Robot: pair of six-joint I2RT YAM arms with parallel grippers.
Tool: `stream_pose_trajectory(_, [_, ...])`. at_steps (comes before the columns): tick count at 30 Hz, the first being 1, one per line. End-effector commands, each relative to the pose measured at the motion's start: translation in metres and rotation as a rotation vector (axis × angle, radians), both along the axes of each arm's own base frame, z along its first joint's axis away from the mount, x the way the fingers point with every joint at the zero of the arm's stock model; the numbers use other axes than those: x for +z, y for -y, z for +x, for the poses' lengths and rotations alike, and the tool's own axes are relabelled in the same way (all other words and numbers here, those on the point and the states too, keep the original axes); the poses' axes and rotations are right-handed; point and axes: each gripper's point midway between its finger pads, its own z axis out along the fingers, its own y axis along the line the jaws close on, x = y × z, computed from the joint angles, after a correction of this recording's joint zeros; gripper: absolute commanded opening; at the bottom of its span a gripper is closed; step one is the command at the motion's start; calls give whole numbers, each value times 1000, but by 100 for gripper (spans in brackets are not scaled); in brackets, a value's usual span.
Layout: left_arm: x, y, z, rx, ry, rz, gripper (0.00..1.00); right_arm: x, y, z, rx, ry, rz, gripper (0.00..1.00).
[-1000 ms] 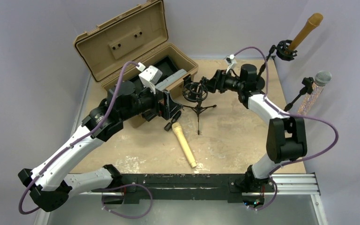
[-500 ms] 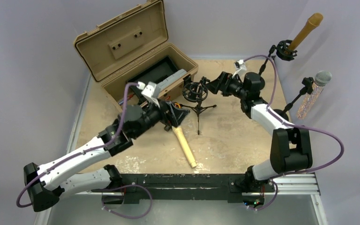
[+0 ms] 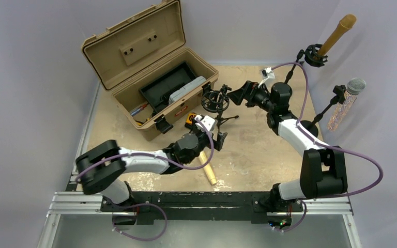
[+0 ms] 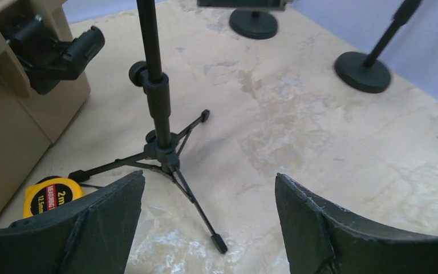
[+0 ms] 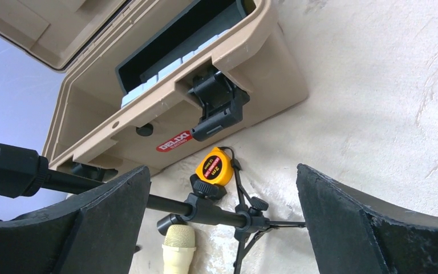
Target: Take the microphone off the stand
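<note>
On the desk [image 3: 269, 155], between the two arms, the beige microphone [image 3: 208, 170] lies flat, well clear of the shock mount [image 3: 214, 100] that tops the tripod stand [image 3: 219, 125]. From above, its far end is hidden under the left arm and its slim end points toward the near edge. The right wrist view shows its round head lying close to the stand's pole.

The left tool [image 3: 218, 140] hangs low over the desk on the near side of the stand's legs. Its two fingers [image 4: 91, 228] are spread wide and have hold of nothing; the stand's pole and feet show beyond them.

The right tool [image 3: 236, 93] sits just to the right of the shock mount. Its fingers [image 5: 353, 228] also stand wide apart and grip nothing.

An open tan case [image 3: 150, 77] stands at the far left of the desk with its lid raised and a dark tray inside. A yellow tape measure [image 3: 190, 120] rests on the desk just in front of the case, close to one leg of the stand.

At the far right, two more stands with round bases [image 4: 362, 71] carry a gold microphone [image 3: 338, 32] and a silver-headed microphone [image 3: 355, 86].
</note>
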Motion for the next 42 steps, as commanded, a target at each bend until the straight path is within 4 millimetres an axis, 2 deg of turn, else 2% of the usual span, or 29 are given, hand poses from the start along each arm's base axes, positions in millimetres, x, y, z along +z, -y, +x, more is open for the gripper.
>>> stream_pose_trajectory(1, [34,9,35,156,184,-109,81,9,0,-1,9,47,-14,98])
stream_pose_trajectory(6, [27,14,59,283,330,-80,77,3,5,-4,-16,35,-27,97])
stream_pose_trajectory(9, [18,25,72,291,368,-28,74,-3,7,-5,-15,19,-41,96])
stream_pose_trajectory(12, [8,25,86,298,339,-25,71,-3,10,-6,-23,20,-48,96])
stream_pose_trajectory(15, [8,26,95,272,287,-36,67,2,12,-7,-32,33,-49,96])
stream_pose_trajectory(19, [0,30,107,225,169,1,55,6,11,-10,-20,37,-47,96])
stream_pose_trajectory(21, [-9,39,104,158,121,6,48,7,10,-12,-10,37,-44,96])
stream_pose_trajectory(25, [-21,41,96,96,100,34,36,6,8,-17,4,29,-33,96])
stream_pose_trajectory(29, [-29,39,87,-20,69,49,10,5,2,-33,47,26,8,96])
stream_pose_trajectory(34, [-29,42,68,-157,66,40,0,-19,-9,-45,128,-47,63,95])
stream_pose_trajectory(36, [-29,44,60,-198,57,40,0,-27,-8,-47,141,-70,88,93])
stream_pose_trajectory(39, [-27,48,46,-289,80,17,0,-34,-15,-61,219,-106,155,89])
stream_pose_trajectory(42, [-35,51,40,-367,50,26,0,-45,-17,-68,230,-164,192,86])
